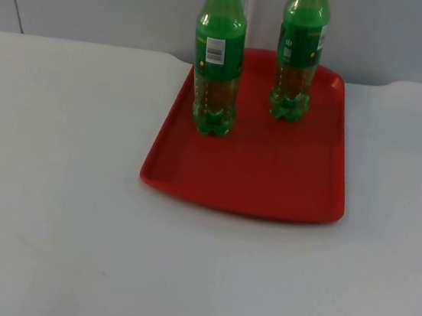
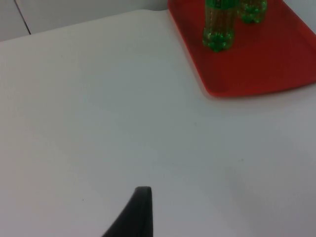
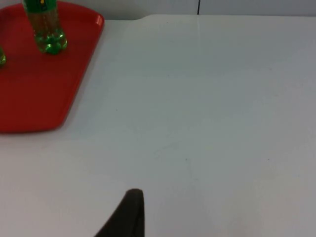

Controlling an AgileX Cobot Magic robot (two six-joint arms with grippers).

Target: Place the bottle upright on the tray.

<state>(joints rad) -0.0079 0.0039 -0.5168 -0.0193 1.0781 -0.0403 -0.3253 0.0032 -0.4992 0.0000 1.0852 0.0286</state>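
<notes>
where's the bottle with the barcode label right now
In the top view the barcode bottle stands upright on the red tray, near its back left edge, with the second green bottle to its right.

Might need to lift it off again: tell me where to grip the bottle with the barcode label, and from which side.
Grip the bottle at its labelled body, probably from its left: it stands upright on the tray, and the second bottle stands to its right.

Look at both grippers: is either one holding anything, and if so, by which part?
Nothing is held. Both green plastic bottles stand upright on the red plastic tray, untouched. The left gripper and right gripper wait over bare white table.
</notes>
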